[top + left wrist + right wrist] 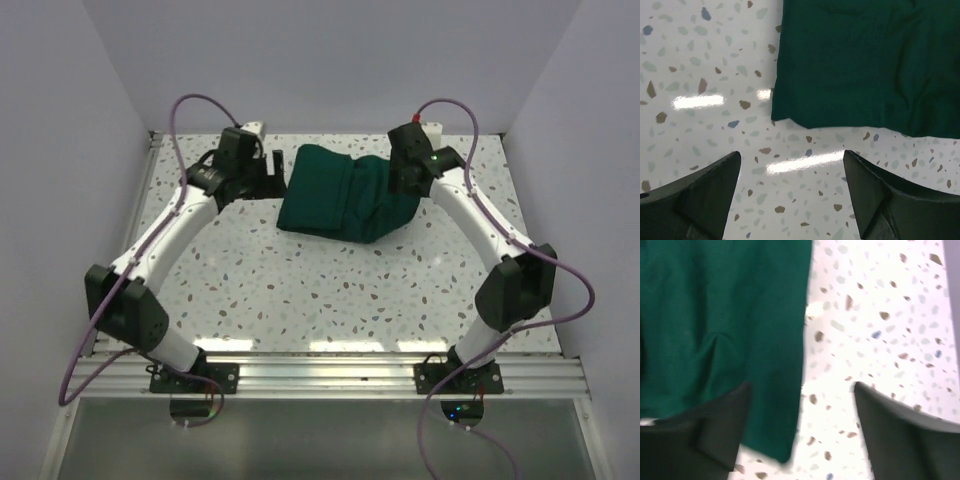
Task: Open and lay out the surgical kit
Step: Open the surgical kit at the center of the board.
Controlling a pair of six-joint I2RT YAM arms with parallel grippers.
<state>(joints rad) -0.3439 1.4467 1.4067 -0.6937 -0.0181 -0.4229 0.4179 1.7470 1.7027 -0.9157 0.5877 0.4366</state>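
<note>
The surgical kit is a folded dark green cloth bundle (335, 190) lying at the back middle of the speckled table (300, 290); its contents are hidden. My left gripper (268, 172) is raised beside the bundle's left edge. In the left wrist view that gripper (791, 152) stands open over bare table, with the bundle (865, 65) just ahead. My right gripper (402, 182) is at the bundle's right end. Its jaws (801, 385) stand apart, and a loose flap of the green cloth (720, 315) reaches partway between them, not pinched.
White walls close in the table at the left, back and right. An aluminium rail (330, 372) with both arm bases runs along the near edge. Purple cables (190, 105) loop above each arm.
</note>
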